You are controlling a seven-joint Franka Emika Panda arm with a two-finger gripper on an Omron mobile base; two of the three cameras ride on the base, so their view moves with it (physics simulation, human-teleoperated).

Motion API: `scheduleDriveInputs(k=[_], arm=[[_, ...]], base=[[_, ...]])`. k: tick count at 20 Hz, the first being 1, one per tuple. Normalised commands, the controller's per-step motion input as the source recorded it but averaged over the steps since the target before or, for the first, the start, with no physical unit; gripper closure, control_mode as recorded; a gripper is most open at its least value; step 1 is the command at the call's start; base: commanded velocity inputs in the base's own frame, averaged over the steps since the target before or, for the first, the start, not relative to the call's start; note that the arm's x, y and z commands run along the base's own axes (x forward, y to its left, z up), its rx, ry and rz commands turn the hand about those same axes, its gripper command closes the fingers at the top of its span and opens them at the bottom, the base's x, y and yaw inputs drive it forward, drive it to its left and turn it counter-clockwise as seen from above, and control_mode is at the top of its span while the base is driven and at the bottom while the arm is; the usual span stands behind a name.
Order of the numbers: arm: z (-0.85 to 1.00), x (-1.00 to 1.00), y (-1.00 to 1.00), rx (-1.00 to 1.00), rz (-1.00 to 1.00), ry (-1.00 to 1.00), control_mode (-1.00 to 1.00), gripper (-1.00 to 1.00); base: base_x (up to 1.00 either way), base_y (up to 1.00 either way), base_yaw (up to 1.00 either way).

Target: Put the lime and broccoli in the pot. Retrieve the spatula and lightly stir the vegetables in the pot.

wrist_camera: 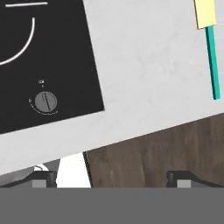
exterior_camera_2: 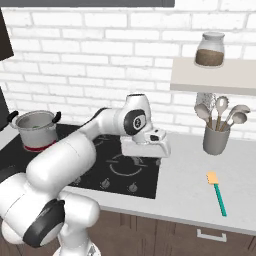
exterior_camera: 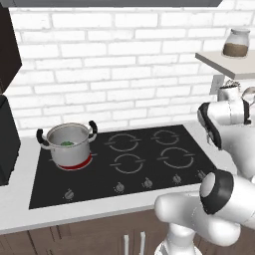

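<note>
Now the gripper (wrist_camera: 109,177) is seen with its two dark tips spread wide apart at the bottom of the hand view, and nothing is held between them. It is hung over the front edge of the tabletop (wrist_camera: 144,78), just beside the corner of the black stove (wrist_camera: 48,65), where one round knob (wrist_camera: 46,101) can be seen. Farther out, the spatula (wrist_camera: 209,39) is laid flat on the tabletop, with a pale yellow blade and a long teal handle, well apart from the gripper. In the right base view the same spatula (exterior_camera_2: 217,192) is found near the front of the tabletop, below a grey cup (exterior_camera_2: 216,140) full of spoons. Far on the other side, the pot (exterior_camera: 68,144) is stood on a red-hot ring, and something green is seen inside it; it is judged to be the broccoli (exterior_camera: 66,144). The lime cannot be picked out in the pot from these views. So the food step is judged to be done or nearly done, and the spatula step is in hand. Next, the gripper must be moved over the teal handle, turned to line up across it, brought down, and closed on it.
</note>
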Motion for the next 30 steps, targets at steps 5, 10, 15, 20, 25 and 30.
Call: scheduleDriveInputs(k=[5,10,15,20,25,30], arm=[[-0.20,-0.66,-1.00,0.00,-0.33,0.00,-1.00,-1.00],[-0.24,-0.42,-1.00,0.00,-0.19,-0.05,-1.00,-1.00],[-0.02,0.00,-0.99,0.03,-0.01,-0.10,-1.00,-1.00],[-0.21,0.29,-0.68,0.01,0.11,-0.02,-1.00,-1.00],[-0.31,0.30,-0.70,0.00,0.15,0.00,-1.00,-1.00],[-0.47,0.18,-0.47,0.01,0.15,0.00,-1.00,-1.00]], base=[[0.00,0.00,0.00],[0.00,0.00,0.00],[0.00,0.00,0.00],[0.00,0.00,0.00],[0.00,0.00,0.00],[0.00,0.00,0.00]])
